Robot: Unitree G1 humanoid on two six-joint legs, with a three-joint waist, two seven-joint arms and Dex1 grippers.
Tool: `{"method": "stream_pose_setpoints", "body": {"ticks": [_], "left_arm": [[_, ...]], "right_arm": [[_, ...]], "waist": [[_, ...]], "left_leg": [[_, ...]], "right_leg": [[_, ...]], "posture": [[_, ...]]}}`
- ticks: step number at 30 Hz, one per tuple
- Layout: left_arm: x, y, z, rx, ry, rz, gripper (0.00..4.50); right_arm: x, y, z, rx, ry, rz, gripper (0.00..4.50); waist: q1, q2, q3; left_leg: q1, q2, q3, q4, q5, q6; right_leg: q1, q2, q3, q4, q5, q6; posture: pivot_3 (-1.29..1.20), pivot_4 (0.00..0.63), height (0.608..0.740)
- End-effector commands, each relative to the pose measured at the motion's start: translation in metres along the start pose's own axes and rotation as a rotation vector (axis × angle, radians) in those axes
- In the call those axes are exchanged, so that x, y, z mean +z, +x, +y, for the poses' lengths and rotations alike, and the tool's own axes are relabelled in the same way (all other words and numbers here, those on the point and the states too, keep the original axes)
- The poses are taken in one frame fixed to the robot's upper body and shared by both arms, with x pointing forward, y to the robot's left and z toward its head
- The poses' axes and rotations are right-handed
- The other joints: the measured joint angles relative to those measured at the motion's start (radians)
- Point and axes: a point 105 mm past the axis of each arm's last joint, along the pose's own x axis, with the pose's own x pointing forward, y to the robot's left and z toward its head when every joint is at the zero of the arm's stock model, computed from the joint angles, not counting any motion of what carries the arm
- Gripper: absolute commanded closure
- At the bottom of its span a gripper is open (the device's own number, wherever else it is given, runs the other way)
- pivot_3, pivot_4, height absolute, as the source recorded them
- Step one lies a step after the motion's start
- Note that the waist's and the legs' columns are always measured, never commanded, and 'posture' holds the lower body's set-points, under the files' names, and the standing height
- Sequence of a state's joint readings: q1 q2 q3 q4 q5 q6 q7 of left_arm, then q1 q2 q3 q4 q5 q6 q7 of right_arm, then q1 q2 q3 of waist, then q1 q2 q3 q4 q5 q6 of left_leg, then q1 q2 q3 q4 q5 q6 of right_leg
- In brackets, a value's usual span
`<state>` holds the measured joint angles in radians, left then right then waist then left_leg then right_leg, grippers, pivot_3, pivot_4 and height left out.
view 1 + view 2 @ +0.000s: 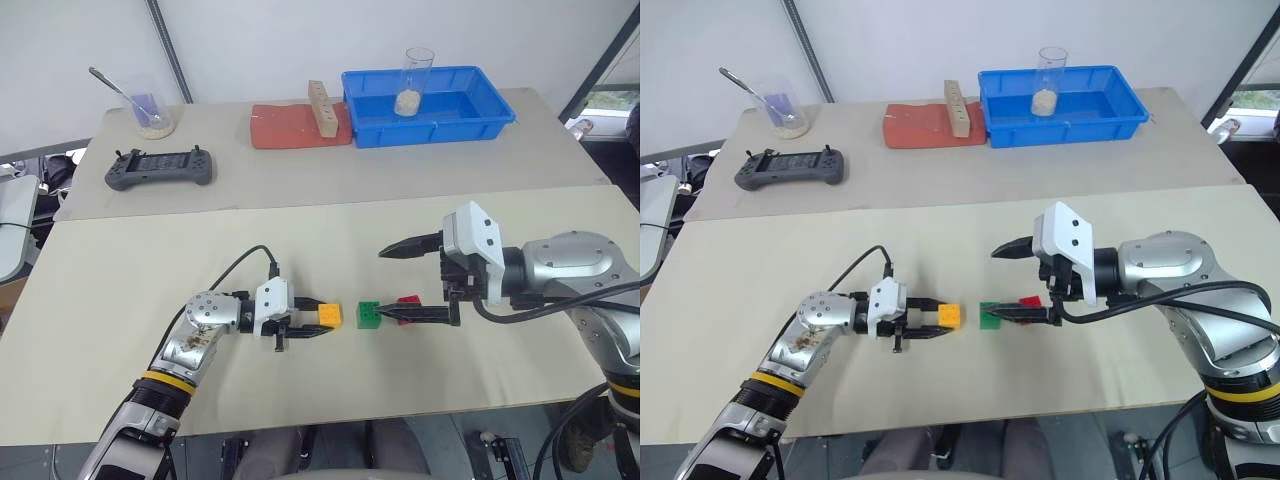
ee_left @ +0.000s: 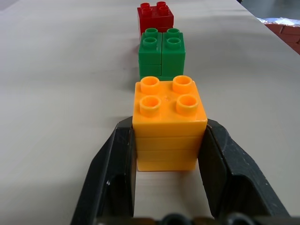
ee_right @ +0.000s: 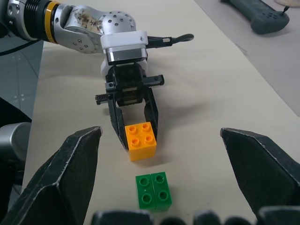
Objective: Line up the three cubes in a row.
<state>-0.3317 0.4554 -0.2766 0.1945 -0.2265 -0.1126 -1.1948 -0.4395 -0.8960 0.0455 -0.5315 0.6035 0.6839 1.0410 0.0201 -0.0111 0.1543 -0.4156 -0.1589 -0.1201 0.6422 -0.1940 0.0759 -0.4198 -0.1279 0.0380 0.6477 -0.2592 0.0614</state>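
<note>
The three cubes stand in a line near the front of the table: orange-yellow cube [image 1: 329,315], green cube [image 1: 370,315], red cube [image 1: 408,300]. My left gripper [image 1: 318,328] lies low over the table, pointing right, and is shut on the orange-yellow cube [image 2: 168,117]. Small gaps separate the orange-yellow one from the green cube [image 2: 161,54] and the green one from the red cube [image 2: 155,16]. My right gripper [image 1: 392,285] is wide open, pointing left from the right. Its lower finger lies in front of the red cube and partly hides it; nothing is between its fingers.
At the back stand a blue bin [image 1: 440,130] with a glass [image 1: 418,78] in it, a wooden block with holes [image 1: 321,108] on a red mat [image 1: 285,130], a game controller [image 1: 160,167] and a glass with a spoon [image 1: 150,112].
</note>
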Motion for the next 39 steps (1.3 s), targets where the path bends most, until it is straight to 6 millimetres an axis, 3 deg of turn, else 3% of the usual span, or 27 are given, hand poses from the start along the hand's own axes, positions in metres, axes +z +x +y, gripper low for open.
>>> {"method": "stream_pose_setpoints", "body": {"ticks": [1,3,5,10,14,19,25,30,33,39], "left_arm": [[-0.005,0.003,0.000,-0.006,0.006,0.028,3.16],[-0.005,0.004,-0.001,-0.012,-0.004,0.023,3.16],[-0.005,0.004,-0.002,-0.017,-0.011,0.021,2.12],[-0.006,0.003,-0.004,-0.018,-0.020,0.021,0.03],[-0.006,-0.003,-0.003,-0.005,-0.024,0.027,0.03],[0.000,-0.034,-0.006,0.055,-0.040,0.062,0.03],[0.041,-0.095,0.014,0.243,-0.023,0.134,0.03],[0.064,-0.125,0.033,0.385,0.026,0.225,0.03],[0.071,-0.129,0.038,0.410,0.046,0.229,0.03],[0.068,-0.115,0.032,0.372,0.048,0.218,0.03]], "right_arm": [[0.012,-0.004,-0.001,-0.019,-0.051,-0.013,0.00],[0.013,-0.003,-0.002,-0.018,-0.054,-0.014,0.00],[0.014,-0.003,-0.003,-0.018,-0.055,-0.015,0.00],[0.015,-0.002,-0.004,-0.011,-0.056,-0.014,0.00],[0.014,-0.002,-0.005,-0.010,-0.052,-0.010,0.00],[0.005,-0.010,-0.008,-0.033,-0.034,0.014,0.00],[-0.006,-0.029,-0.024,-0.142,-0.013,0.038,0.00],[-0.026,-0.047,-0.026,-0.182,0.012,0.085,0.00],[-0.034,-0.054,-0.026,-0.200,0.047,0.088,0.00],[-0.041,-0.058,-0.033,-0.231,0.058,0.083,0.00]], "waist": [[0.001,0.000,0.000],[0.001,0.000,0.000],[0.001,0.000,0.000],[-0.001,0.000,0.000],[-0.002,0.000,0.000],[-0.016,0.000,0.000],[-0.014,0.001,0.000],[0.001,0.001,0.000],[-0.002,0.001,0.000],[-0.010,0.001,0.000]], "left_leg": [[0.000,0.000,0.000,0.000,0.000,0.000],[0.000,0.000,0.000,0.000,0.000,0.000],[0.000,0.000,0.000,0.000,0.000,0.000],[0.000,0.000,0.000,0.000,0.000,0.000],[0.000,0.000,0.000,0.000,0.000,0.000],[0.000,0.001,0.001,-0.001,0.000,0.001],[0.000,0.001,0.001,-0.001,-0.001,0.001],[0.001,0.001,0.001,-0.001,-0.003,-0.003],[0.001,0.001,0.002,-0.001,-0.003,-0.002],[0.001,0.002,0.004,-0.001,-0.003,-0.002]], "right_leg": [[0.000,0.000,0.000,0.000,0.000,0.000],[0.000,0.000,0.000,0.000,0.000,0.000],[0.000,0.000,0.000,0.000,0.000,0.000],[0.000,0.000,0.000,0.000,0.000,0.000],[0.000,0.000,0.000,0.000,0.000,0.000],[0.000,0.000,0.001,0.001,0.000,0.000],[-0.002,0.001,0.001,0.001,0.000,0.000],[-0.002,0.001,0.000,0.000,0.000,0.000],[-0.002,0.001,0.000,0.000,0.000,0.000],[0.000,0.001,0.001,0.001,0.000,0.000]], "posture": [[0.00,0.150,0.740],[0.00,0.150,0.740],[0.00,0.150,0.740],[0.00,0.150,0.740],[0.00,0.150,0.740],[0.00,0.150,0.740],[0.00,0.150,0.740],[0.00,0.150,0.740],[0.00,0.150,0.740],[0.00,0.150,0.740]]}}
